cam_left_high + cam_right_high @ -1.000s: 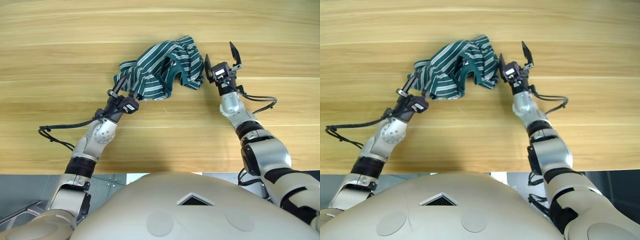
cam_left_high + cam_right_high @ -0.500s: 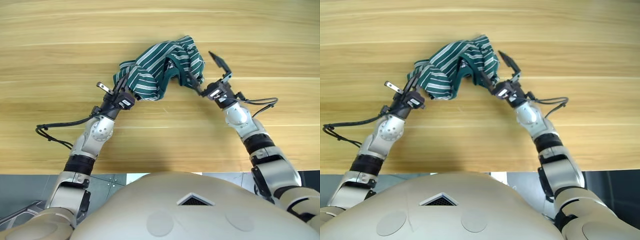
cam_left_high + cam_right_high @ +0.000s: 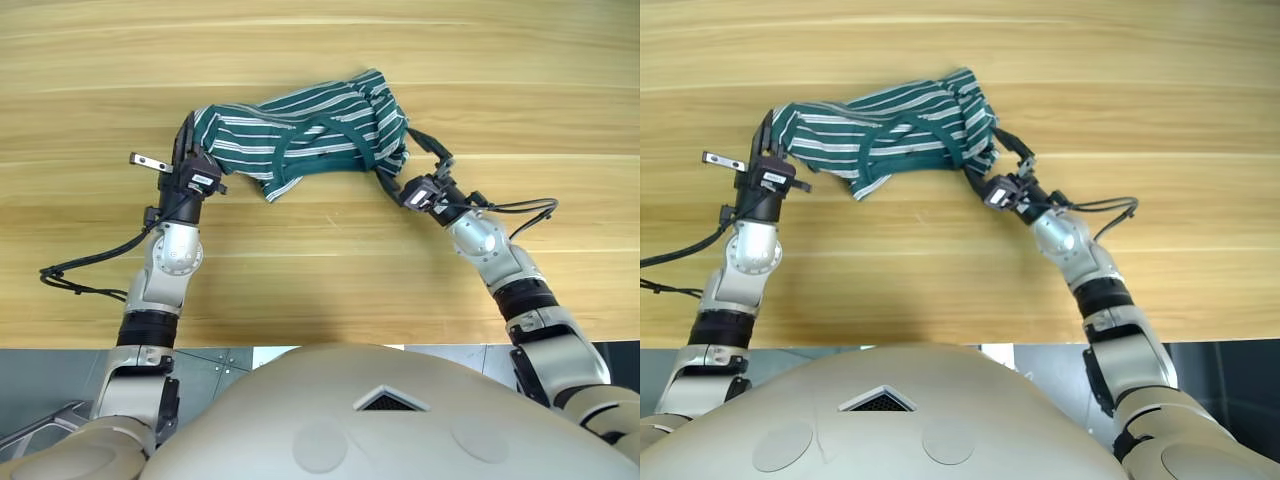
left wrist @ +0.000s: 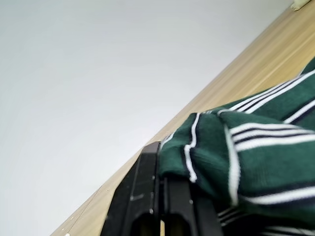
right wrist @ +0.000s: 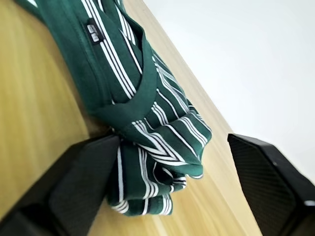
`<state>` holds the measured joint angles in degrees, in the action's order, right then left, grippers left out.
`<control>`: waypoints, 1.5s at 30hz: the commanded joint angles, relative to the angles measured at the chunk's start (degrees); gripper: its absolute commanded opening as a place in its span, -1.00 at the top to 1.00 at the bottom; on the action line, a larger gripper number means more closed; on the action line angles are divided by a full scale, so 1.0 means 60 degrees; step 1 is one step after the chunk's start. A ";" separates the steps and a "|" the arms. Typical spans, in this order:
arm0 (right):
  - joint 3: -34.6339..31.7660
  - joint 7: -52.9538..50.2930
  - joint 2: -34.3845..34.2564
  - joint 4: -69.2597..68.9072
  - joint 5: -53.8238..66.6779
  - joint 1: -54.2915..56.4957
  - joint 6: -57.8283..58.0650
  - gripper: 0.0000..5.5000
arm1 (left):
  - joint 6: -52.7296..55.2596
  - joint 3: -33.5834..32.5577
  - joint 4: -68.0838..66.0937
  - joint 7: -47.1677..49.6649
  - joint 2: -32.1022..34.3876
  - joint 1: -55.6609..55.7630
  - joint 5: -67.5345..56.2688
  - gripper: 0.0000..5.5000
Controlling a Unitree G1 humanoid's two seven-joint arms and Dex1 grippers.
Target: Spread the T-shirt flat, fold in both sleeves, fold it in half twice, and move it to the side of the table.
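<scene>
Fingers (image 4: 138, 196) of your left gripper (image 3: 186, 138) are pinched tight on the shirt's (image 3: 300, 125) left end, with striped cloth caught between them. Your right gripper (image 3: 408, 165) is spread wide at the shirt's bunched right end, one finger against the folds, gripping nothing. Between the two grippers the shirt lies crumpled and stretched sideways on the table (image 3: 320, 40).

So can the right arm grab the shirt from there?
Probably yes. The right gripper is open at the bunched end of the T-shirt, cloth already lies between its jaws, and nothing stands in the way.
</scene>
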<state>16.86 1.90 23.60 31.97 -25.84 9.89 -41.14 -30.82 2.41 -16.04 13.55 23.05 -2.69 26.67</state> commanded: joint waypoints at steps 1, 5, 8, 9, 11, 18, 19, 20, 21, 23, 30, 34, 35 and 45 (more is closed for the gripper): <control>-0.0006 -0.0103 -0.0046 0.0023 -0.0203 0.0268 0.0217 -0.47 | -0.0079 -0.0166 0.0014 0.0030 -0.0170 0.0138 -0.0412 1.00; 0.0302 0.0021 -0.0060 0.0190 -0.0533 0.0290 0.0243 -0.47 | -0.0244 -0.0285 0.0022 -0.0009 -0.0230 0.0351 -0.0637 1.00; 0.0390 0.0068 -0.0152 0.0036 -0.0445 0.0301 0.0131 -0.47 | -0.0347 -0.0308 -0.0021 0.0053 -0.0278 0.0436 -0.0678 1.00; 0.0350 -0.0036 -0.0204 0.0086 -0.0438 0.0380 0.0145 -0.47 | -0.0375 -0.0313 -0.0049 0.0083 -0.0295 0.0461 -0.0682 1.00; 0.0162 -0.0426 -0.0259 0.0380 -0.0500 0.0641 0.0299 -0.47 | -0.0420 -0.0309 -0.0140 0.0124 -0.0332 0.0506 -0.0664 1.00; -0.0145 -0.1709 -0.0254 0.1593 -0.0707 0.1360 0.0364 -0.47 | -0.0534 -0.0289 -0.0455 0.0254 -0.0441 0.0555 -0.0558 1.00; -0.0174 -0.1820 -0.0261 0.1695 -0.0711 0.1435 0.0363 -0.47 | -0.0540 -0.0294 -0.0484 0.0278 -0.0448 0.0548 -0.0555 1.00; -0.0192 -0.1928 -0.0258 0.1806 -0.0729 0.1516 0.0364 -0.47 | -0.0546 -0.0288 -0.0525 0.0295 -0.0458 0.0558 -0.0553 1.00; -0.0205 -0.1999 -0.0254 0.1901 -0.0741 0.1574 0.0356 -0.47 | -0.0550 -0.0275 -0.0564 0.0309 -0.0467 0.0576 -0.0545 1.00; -0.0170 -0.2072 -0.0260 0.2124 -0.0760 0.1664 0.0294 -0.47 | -0.0569 -0.0255 -0.0629 0.0348 -0.0499 0.0615 -0.0527 1.00; -0.0018 -0.2386 -0.0272 0.2740 -0.0872 0.1883 -0.0049 -0.18 | -0.0632 -0.0267 -0.0781 0.0471 -0.0518 0.0638 -0.0515 1.00; 0.0079 -0.2416 -0.0313 0.2801 -0.0951 0.1918 -0.0204 0.08 | -0.0688 -0.0200 -0.0826 0.0447 -0.0536 0.0654 -0.0479 1.00; 0.0124 -0.2413 -0.0335 0.2808 -0.0976 0.1916 -0.0243 0.15 | -0.0699 -0.0181 -0.0824 0.0438 -0.0532 0.0657 -0.0455 1.00; 0.1085 -0.2199 -0.0605 0.2999 -0.1685 0.2064 -0.0170 0.77 | -0.0692 0.0019 -0.0695 0.0430 -0.0647 0.0695 -0.0289 1.00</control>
<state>22.20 -12.16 20.10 49.35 -34.89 20.85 -42.65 -34.89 1.92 -20.48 15.90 19.53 0.40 24.49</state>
